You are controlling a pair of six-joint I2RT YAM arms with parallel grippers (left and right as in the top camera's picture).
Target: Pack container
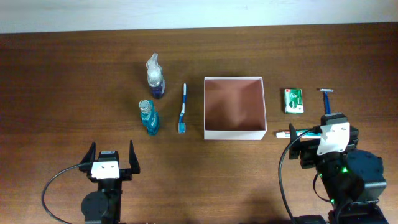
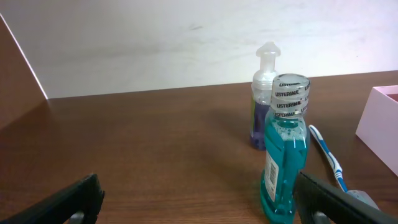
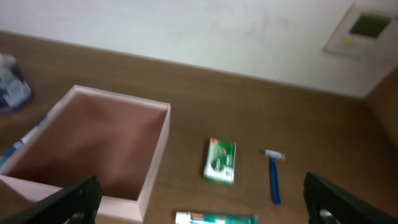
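Overhead view of a wooden table (image 1: 62,74) where the container (image 1: 235,134), a square white box, sits at centre with a toothbrush (image 1: 183,109) near its left side, while the left gripper (image 1: 112,152) and right gripper (image 3: 205,202), both nearer the front edge, spread their jaws wide, holding nothing.

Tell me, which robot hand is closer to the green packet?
Right. The right hand hovers close by, on the robot's side of the green packet; the left hand is far away, past the container.
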